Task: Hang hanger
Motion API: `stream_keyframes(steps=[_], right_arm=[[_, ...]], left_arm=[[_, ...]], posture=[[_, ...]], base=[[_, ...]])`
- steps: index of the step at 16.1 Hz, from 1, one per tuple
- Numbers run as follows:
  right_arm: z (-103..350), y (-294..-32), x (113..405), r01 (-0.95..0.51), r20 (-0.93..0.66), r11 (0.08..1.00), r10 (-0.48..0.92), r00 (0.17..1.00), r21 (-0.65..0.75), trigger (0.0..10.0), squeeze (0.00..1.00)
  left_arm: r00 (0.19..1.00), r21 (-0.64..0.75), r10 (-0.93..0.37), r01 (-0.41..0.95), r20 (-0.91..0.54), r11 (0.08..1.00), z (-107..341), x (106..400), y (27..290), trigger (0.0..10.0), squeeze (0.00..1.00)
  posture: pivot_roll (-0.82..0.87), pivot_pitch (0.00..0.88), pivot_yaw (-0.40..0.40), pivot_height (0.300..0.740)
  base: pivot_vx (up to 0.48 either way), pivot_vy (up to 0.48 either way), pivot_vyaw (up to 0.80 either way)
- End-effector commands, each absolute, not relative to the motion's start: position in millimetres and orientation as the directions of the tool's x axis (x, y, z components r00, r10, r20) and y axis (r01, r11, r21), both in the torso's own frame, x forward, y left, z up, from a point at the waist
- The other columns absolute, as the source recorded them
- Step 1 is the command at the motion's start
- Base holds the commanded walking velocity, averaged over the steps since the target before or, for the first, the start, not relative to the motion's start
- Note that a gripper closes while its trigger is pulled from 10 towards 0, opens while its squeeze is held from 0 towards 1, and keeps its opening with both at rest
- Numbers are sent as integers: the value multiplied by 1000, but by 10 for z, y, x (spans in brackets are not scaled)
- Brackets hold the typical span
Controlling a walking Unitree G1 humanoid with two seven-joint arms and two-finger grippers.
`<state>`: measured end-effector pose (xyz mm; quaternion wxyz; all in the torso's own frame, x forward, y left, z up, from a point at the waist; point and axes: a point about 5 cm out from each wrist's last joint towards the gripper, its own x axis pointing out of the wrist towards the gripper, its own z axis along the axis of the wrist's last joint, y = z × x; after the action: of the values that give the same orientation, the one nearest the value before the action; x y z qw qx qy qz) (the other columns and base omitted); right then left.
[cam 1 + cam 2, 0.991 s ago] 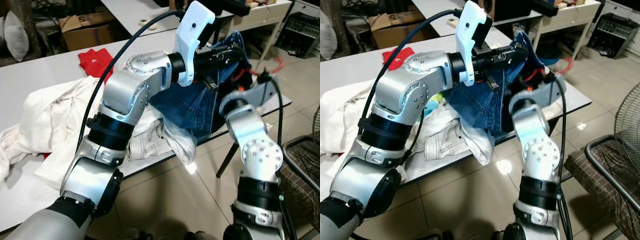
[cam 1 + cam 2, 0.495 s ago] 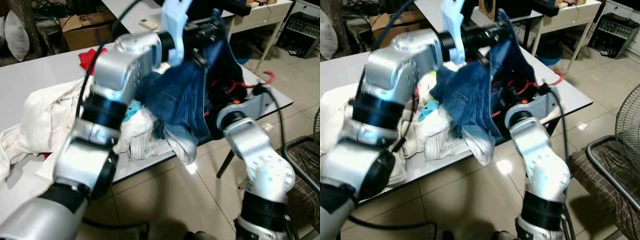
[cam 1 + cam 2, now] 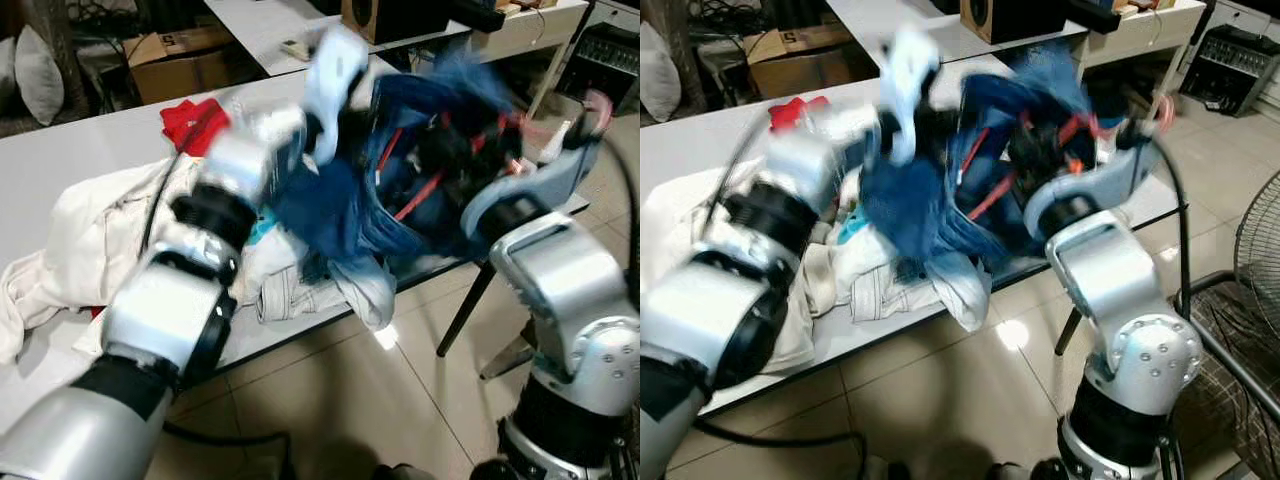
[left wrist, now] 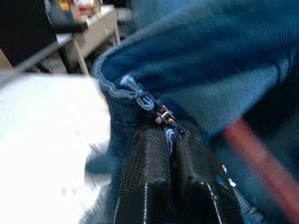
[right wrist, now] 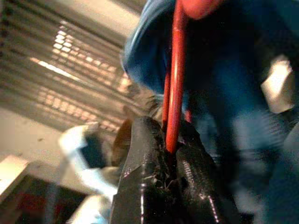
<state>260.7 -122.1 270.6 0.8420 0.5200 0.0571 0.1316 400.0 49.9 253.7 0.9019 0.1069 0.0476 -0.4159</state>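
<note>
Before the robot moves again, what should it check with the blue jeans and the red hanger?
1. Left gripper shut on the blue denim jeans at the zipper: ok.
2. Right gripper shut on the thin red plastic hanger: ok.
3. Hanger sits properly inside the jeans: cannot tell, the head views are blurred.
4. Jeans lifted free of the white clothes on the grey table: cannot tell.
5. A rail to hang the hanger on: cannot tell.
</note>
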Motion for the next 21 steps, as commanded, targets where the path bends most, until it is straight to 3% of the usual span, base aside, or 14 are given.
stream_keyframes(steps=[1,4,7,13,16,21], right_arm=[[2867,-1117,2512,-266,120,388,363,924,882,10000,0],[3036,-1114,2542,-355,188,411,395,899,840,10000,0],[3294,-1082,2588,-459,279,391,435,856,798,10000,0],[3693,-870,2632,-660,431,267,578,693,702,10000,0],[3856,-778,2642,-718,491,195,610,622,668,10000,0],[4075,-672,2591,-808,622,53,610,491,586,10000,0]], left_arm=[[680,187,-707,733,-195,654,2463,4029,565,0,0],[651,144,-715,757,-256,637,2082,3983,670,0,0],[607,33,-778,792,-162,610,2044,3908,729,0,0],[690,-130,-703,723,173,678,2592,3653,1285,0,0],[696,-140,-676,714,243,686,2780,3430,1539,353,0],[742,-142,-600,656,299,741,2959,3078,1810,0,0]], posture=[[-25,4,77,740],[-25,3,75,740],[-26,4,65,740],[8,18,33,740],[27,17,16,740],[56,6,-2,740]], base=[[0,0,0],[0,0,0],[0,0,533],[0,0,779],[0,0,775],[0,0,758]])
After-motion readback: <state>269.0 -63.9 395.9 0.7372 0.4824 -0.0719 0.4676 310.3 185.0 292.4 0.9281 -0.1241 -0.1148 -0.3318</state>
